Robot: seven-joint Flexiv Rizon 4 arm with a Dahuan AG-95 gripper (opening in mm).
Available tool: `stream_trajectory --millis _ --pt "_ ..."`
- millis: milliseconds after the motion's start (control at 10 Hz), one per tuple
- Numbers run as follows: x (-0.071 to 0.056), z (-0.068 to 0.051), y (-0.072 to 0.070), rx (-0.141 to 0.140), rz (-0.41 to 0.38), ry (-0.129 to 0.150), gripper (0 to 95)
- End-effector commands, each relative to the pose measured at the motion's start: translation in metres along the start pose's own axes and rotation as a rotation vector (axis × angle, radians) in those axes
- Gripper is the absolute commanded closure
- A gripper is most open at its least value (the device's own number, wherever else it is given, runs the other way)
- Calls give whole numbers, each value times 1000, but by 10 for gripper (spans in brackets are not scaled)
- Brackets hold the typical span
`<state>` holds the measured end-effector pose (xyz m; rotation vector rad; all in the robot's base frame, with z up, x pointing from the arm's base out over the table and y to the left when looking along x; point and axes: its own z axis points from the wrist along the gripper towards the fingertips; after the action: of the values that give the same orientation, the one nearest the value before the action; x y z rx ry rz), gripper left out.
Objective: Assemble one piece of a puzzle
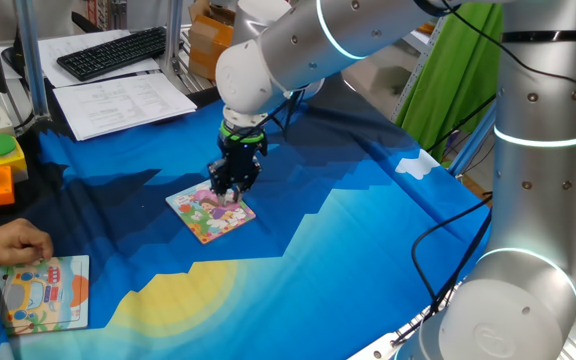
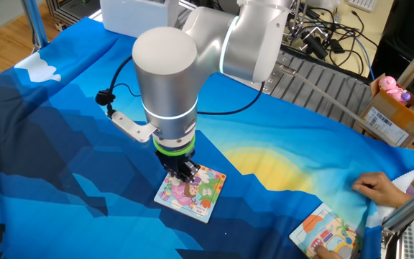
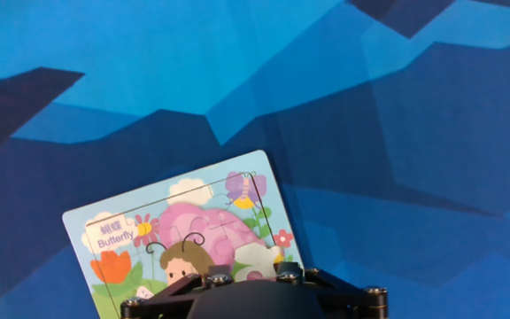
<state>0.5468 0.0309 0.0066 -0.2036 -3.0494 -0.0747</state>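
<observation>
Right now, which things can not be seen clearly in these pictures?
- The piece: not visible in any view; the tool covers that spot on the puzzle.
- Tool fingertips: hand view, hidden behind the tool body.
- Larger board: the other fixed view, cut by the bottom edge.

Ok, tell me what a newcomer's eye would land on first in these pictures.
First, the big silver arm, bent down over the middle of the table with its fingers right above the small pink and green puzzle. Next, the bright blue cloth with a yellow sun patch covering the table. Then a person's hand at the table's edge, resting by a second board with a pale blue and orange picture.
</observation>
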Motion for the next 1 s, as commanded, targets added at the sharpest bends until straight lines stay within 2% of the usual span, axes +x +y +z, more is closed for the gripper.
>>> stream_trajectory --millis 100,200,300,500,700,1000 --pt "0 -3 1 -9 4 13 950" --pt "0 -4 1 0 -3 14 950" --pt "0 -4 1 7 -5 12 760" --pt "0 -3 1 6 -1 8 760" --pt "0 -3 2 8 4 8 380" --pt "0 -2 2 7 9 6 380"
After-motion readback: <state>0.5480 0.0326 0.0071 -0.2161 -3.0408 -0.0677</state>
